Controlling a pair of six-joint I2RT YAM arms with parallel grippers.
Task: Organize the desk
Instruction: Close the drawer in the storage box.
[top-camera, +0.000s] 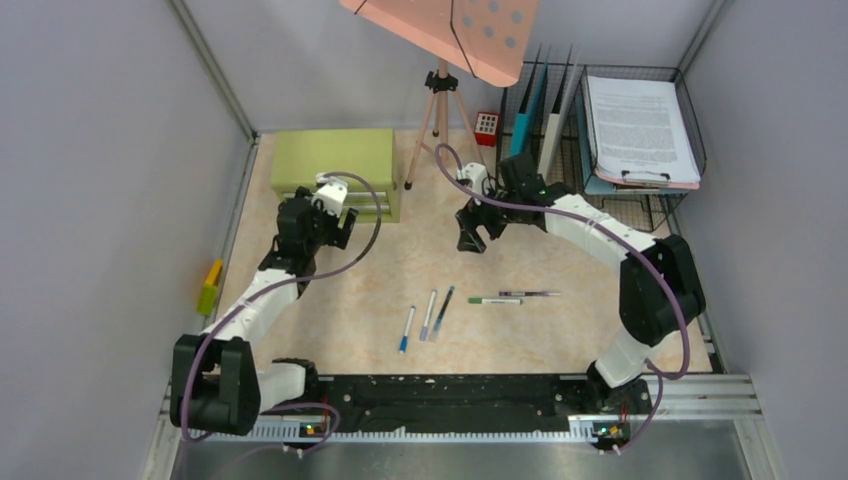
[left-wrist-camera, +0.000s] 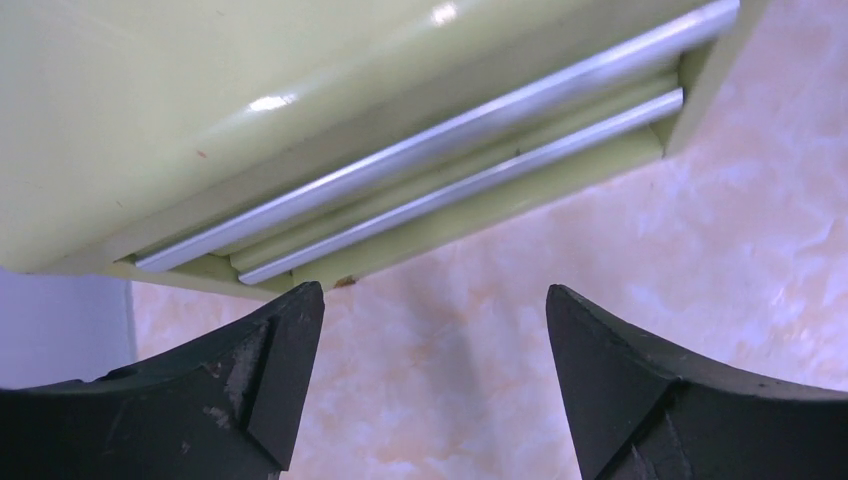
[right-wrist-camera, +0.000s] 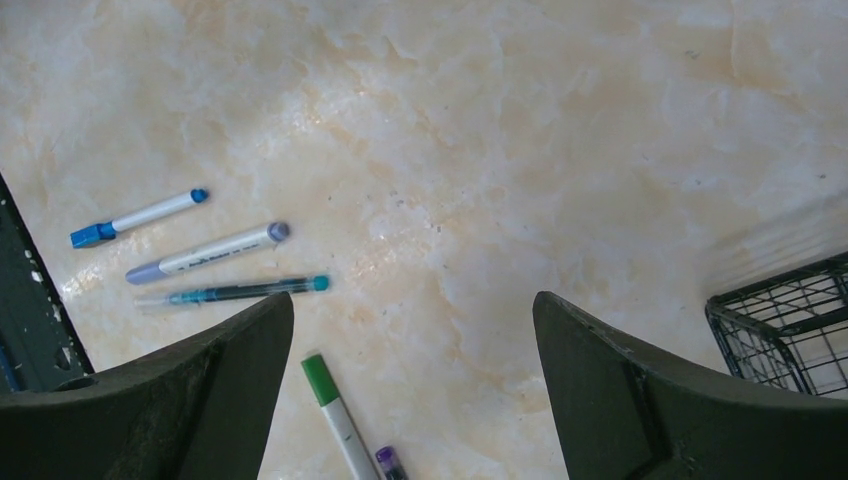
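- Green metal cabinet (top-camera: 335, 165) sits at the upper left of the overhead view. Its two silver handle bars (left-wrist-camera: 450, 132) slant across the upper half of the left wrist view. The left fingers (left-wrist-camera: 265, 400) stand wide apart just below them, holding nothing.
- The step in hand looks like taking a drawer handle. Bring one bar squarely between the fingers, close near its middle, then pull straight out so the cabinet does not skid.
- The right fingers (right-wrist-camera: 200, 390) are spread and empty too, hanging over bare surface at the centre of the overhead view.
- The pale marbled surface (top-camera: 400, 260) fills the middle of the frame. Five pens (top-camera: 429, 315) lie loose at lower centre, well apart from the cabinet.
- Grey walls close it in. A wire tray (top-camera: 645, 208) of papers is at upper right and a tripod (top-camera: 440, 80) at top centre.
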